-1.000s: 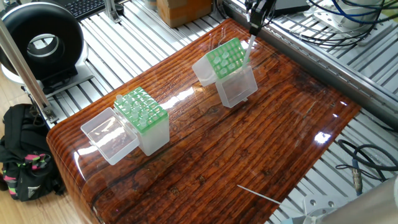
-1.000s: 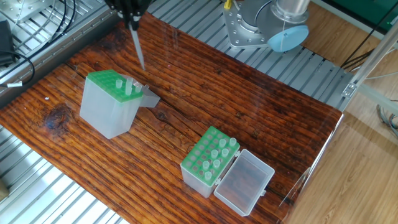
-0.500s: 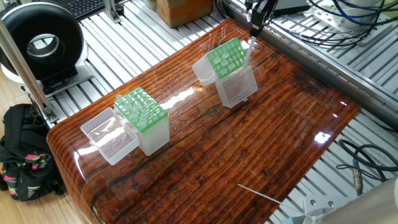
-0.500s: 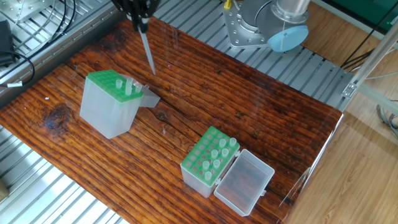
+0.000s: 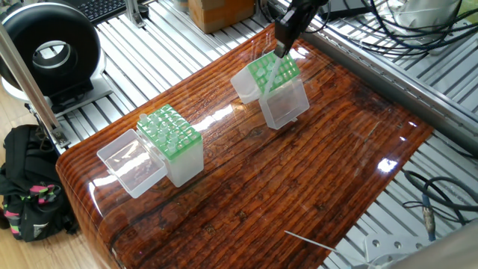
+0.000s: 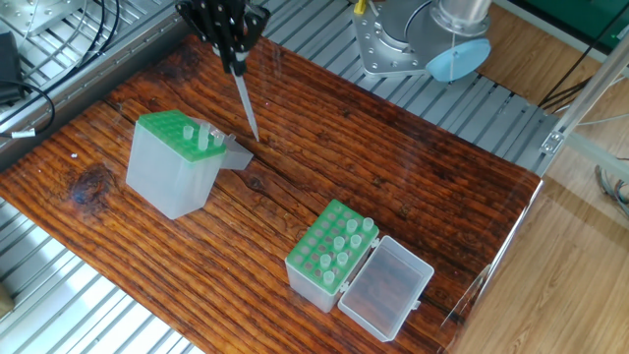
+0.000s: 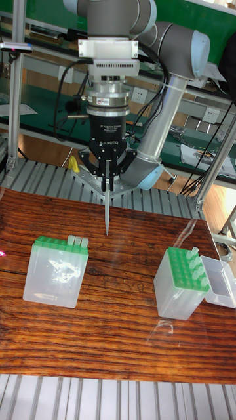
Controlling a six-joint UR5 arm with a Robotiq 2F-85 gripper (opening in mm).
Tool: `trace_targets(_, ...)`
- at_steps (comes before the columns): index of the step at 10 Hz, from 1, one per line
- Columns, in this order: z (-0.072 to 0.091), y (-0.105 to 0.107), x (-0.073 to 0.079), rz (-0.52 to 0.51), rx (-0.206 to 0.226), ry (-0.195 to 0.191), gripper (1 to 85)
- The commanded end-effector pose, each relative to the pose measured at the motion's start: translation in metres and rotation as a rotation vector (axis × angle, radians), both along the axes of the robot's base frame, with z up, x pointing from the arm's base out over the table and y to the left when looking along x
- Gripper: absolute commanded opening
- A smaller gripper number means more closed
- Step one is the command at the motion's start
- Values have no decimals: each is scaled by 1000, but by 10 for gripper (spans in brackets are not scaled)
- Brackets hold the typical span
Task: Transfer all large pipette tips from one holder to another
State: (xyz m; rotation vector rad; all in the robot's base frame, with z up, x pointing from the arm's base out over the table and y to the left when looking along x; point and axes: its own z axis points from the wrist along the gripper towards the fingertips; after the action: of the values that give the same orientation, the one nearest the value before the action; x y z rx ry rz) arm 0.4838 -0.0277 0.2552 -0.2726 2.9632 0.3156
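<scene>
The gripper (image 7: 107,176) is clamped on one pipette tip (image 7: 107,210), hanging point down above the table (image 6: 413,177). Just beside and below it, a green-topped box (image 6: 173,162) holds four tips (image 6: 209,138). Well apart, another box (image 6: 329,254) holds several tips (image 6: 346,236), lid open.

Two holders (image 7: 56,272) (image 7: 183,282) stand well apart on the table (image 7: 118,341)

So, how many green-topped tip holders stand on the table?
2. One holder stands beside the pipette tip held by the end effector; the other holder is toward the table's opposite end. None seems hidden.
</scene>
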Motion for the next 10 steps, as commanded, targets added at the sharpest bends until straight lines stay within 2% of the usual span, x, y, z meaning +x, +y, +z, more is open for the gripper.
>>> trace_targets(1,-1,7,4,62,6,-28,10)
trace_targets(2,3,17,13,125,33,-83,10)
trace_targets(4,6,24,17,183,51,-118,10)
trace_targets(5,6,21,19,190,30,-121,10)
trace_targets(6,17,26,23,184,-9,-105,10)
trace_targets(7,32,38,29,155,-74,-77,10)
trace_targets(8,45,59,34,110,-136,-61,10)
trace_targets(9,46,83,35,63,-152,-60,10)
trace_targets(10,38,105,36,46,-120,-96,10)
